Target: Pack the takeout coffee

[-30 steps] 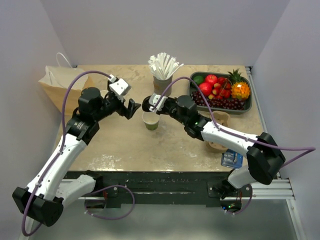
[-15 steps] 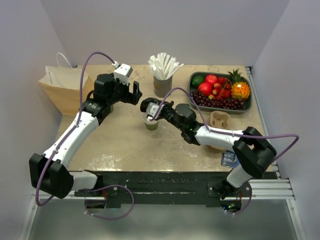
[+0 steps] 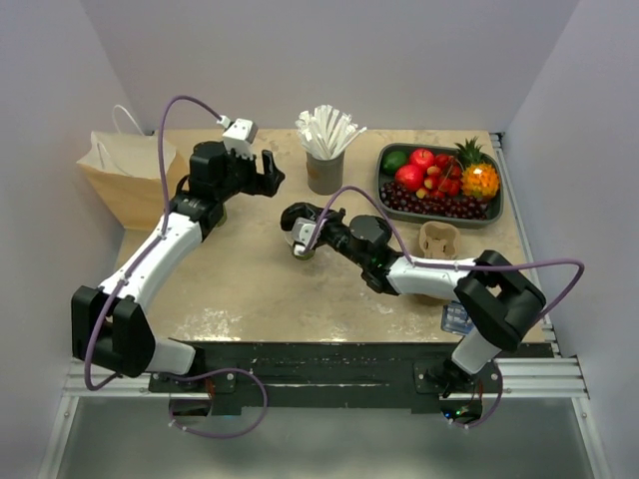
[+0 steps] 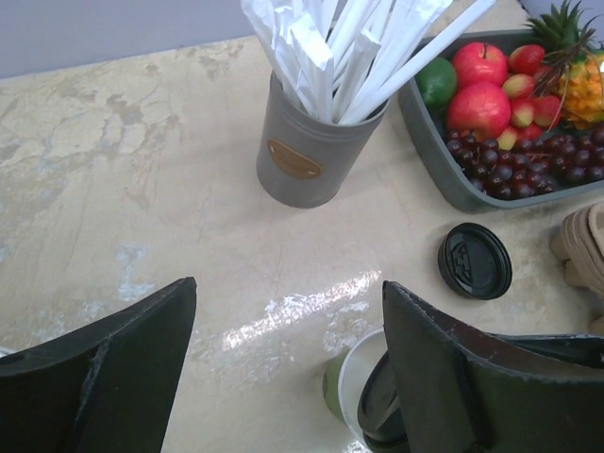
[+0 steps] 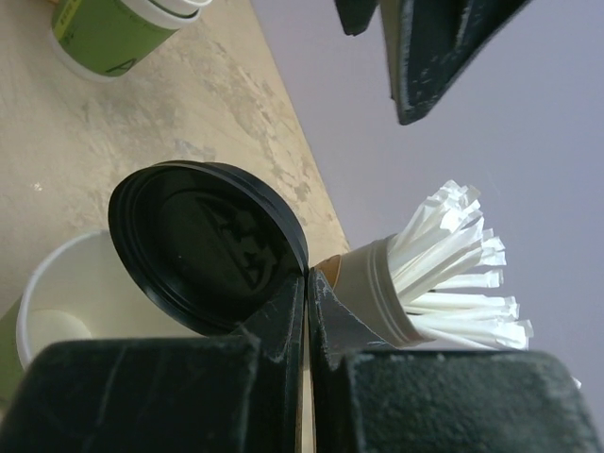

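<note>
The takeout coffee cup (image 3: 303, 248), green paper with a cream band, stands open mid-table; its white inside (image 5: 57, 316) shows in the right wrist view. My right gripper (image 3: 297, 222) (image 5: 307, 278) is shut on the rim of a round black lid (image 5: 208, 247), held tilted just over the cup's mouth (image 4: 354, 385). My left gripper (image 3: 268, 172) (image 4: 288, 286) hangs open and empty behind and left of the cup, above bare table. A second black lid (image 4: 475, 260) lies flat on the table toward the fruit tray.
A grey cup of white straws (image 3: 324, 170) (image 4: 307, 142) stands at the back. The fruit tray (image 3: 492, 218) is back right, a brown cup carrier (image 3: 439, 239) near it. A paper bag (image 3: 125, 180) sits far left. Another green cup (image 5: 113, 33) stands beyond.
My left arm has pulled back from the cup toward the back of the table, its gripper staying open. The right gripper has brought the black lid over the cup's mouth.
</note>
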